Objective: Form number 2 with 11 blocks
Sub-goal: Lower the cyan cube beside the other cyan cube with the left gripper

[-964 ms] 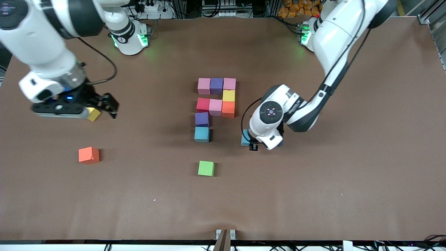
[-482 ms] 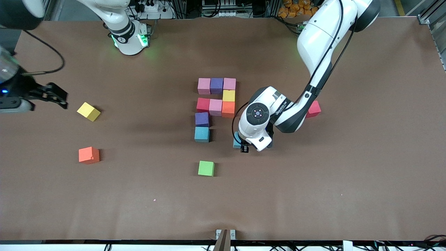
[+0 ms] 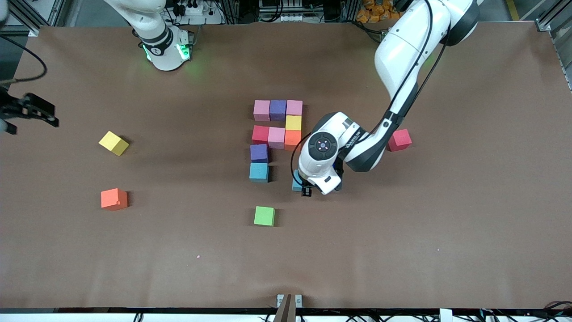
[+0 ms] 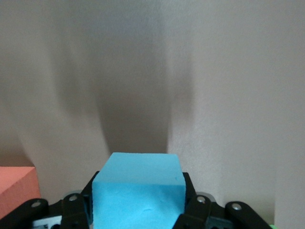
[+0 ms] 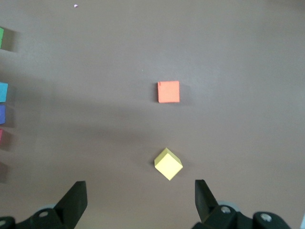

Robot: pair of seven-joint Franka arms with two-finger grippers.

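Because the number 2 [image 3: 277, 138] lacks two cubes of its lowest row, the left gripper [image 3: 306, 191] grasps a light blue block [image 3: 296, 183] between its fingers, just above the table beside the placed light blue cube [image 3: 258, 172]. Probably this fills part of that row. Meanwhile the right gripper [image 5: 138, 200] moves, jaws spread and empty, above a loose yellow cube [image 5: 168, 163].

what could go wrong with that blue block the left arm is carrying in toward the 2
1. The left gripper holds the light blue block close to the partly built number 2; coming in low, it could nudge the placed light blue cube.
2. The wrist hides most of the block from the front camera, so it may land misaligned.
3. The right gripper moves, open, at its end of the table, above the loose yellow cube.
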